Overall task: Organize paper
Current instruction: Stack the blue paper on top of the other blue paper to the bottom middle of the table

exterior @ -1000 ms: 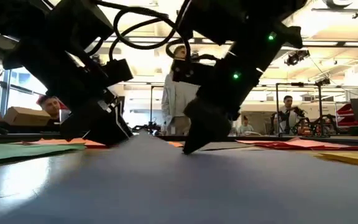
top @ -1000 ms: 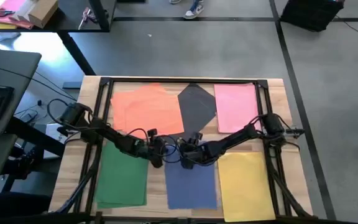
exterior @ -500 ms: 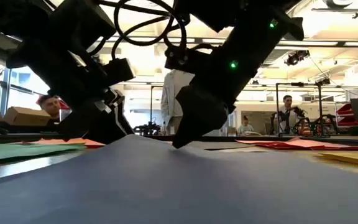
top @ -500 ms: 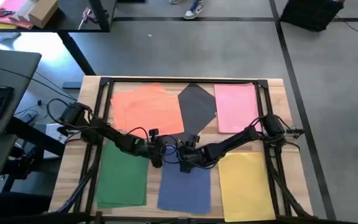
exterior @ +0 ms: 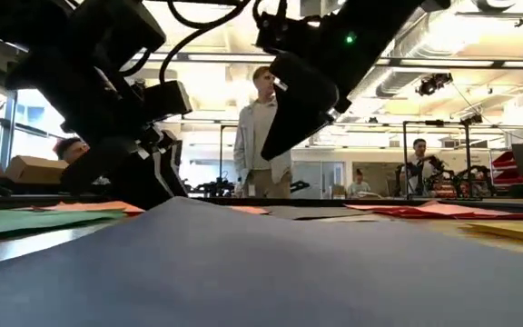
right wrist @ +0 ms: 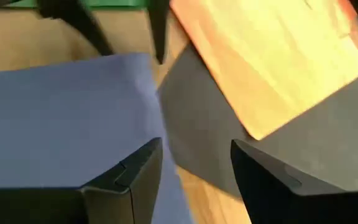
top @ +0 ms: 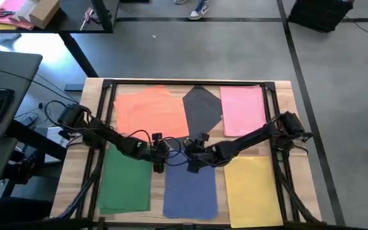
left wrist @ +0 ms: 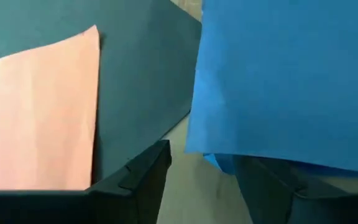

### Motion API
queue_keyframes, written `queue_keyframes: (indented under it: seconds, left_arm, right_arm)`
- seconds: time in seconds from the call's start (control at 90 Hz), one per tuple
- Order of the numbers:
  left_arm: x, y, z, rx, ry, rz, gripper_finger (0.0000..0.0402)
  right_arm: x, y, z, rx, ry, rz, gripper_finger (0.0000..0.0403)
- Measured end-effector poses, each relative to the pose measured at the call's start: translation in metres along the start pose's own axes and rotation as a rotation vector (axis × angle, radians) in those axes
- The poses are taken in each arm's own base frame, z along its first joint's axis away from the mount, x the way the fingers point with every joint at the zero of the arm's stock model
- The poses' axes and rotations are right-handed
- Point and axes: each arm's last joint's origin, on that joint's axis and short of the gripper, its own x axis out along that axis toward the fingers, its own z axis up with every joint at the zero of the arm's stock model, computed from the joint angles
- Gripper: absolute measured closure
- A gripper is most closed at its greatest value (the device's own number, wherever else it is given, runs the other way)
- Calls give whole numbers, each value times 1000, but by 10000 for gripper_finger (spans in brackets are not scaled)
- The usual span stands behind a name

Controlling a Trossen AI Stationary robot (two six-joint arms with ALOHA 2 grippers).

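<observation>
At blue sheet's (top: pixel 190 191) far edge, L fingers (left wrist: pixel 272 186) pinch it; R fingers (right wrist: pixel 123 180) open, lifted clear.

Six paper sheets (top: pixel 190 191) lie in two rows on the table (top: pixel 292 115); my grippers meet between rows, mid-table.

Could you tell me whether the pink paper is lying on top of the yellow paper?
No, in the high view the pink paper and yellow paper lie apart.

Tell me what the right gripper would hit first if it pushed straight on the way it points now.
Probably the dark grey sheet: the right gripper, open above the blue paper's edge, faces it, orange paper beyond. Depth is uncertain.
</observation>
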Motion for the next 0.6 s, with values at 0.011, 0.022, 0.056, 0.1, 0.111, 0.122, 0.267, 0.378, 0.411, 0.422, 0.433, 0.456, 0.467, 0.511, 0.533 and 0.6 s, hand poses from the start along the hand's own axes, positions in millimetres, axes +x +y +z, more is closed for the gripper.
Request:
queue_keyframes:
  seconds: [0.011, 0.022, 0.056, 0.1, 0.111, 0.122, 0.267, 0.378, 0.411, 0.422, 0.433, 0.456, 0.467, 0.511, 0.533, 0.6]
  left_arm:
    - [0, 0, 0, -2, 0, -4, 226]
    - [0, 0, 0, -5, -1, -7, 225]
    - [-1, 0, 1, -18, -3, -15, 219]
    - [-2, 1, 2, -34, -1, -23, 212]
    - [-2, 1, 2, -37, 1, -25, 210]
    - [-2, 2, 2, -41, 3, -27, 207]
    - [-9, 9, 13, -68, 43, -64, 175]
    - [-14, 15, 17, -62, 127, -68, 153]
    - [-16, 17, 18, -57, 157, -84, 148]
    - [-17, 17, 19, -57, 165, -89, 146]
    - [-18, 18, 19, -56, 172, -96, 145]
    - [-20, 19, 20, -56, 185, -108, 143]
    - [-22, 20, 21, -56, 192, -114, 142]
    - [-27, 22, 23, -51, 215, -138, 141]
    - [-30, 24, 24, -50, 221, -145, 141]
    - [-42, 30, 29, -53, 206, -141, 140]
  right_arm:
    - [0, -1, 0, 7, 4, -1, 227]
    - [0, -2, 0, 14, 8, -4, 227]
    - [0, -6, 1, 45, 18, -10, 227]
    - [-1, -13, 1, 114, 49, -11, 227]
    - [-1, -16, 1, 133, 63, -11, 227]
    - [-1, -18, 1, 150, 78, -10, 227]
    - [8, -50, -4, 287, 245, -41, 227]
    - [14, -65, -4, 286, 290, -65, 227]
    - [16, -69, -4, 282, 303, -66, 227]
    - [17, -71, -4, 280, 309, -66, 227]
    - [18, -73, -5, 281, 314, -67, 227]
    - [19, -76, -5, 284, 325, -70, 227]
    - [20, -78, -5, 287, 331, -71, 227]
    - [23, -87, -5, 301, 357, -83, 227]
    - [24, -91, -6, 307, 373, -85, 227]
    - [28, -104, -9, 309, 429, -83, 227]
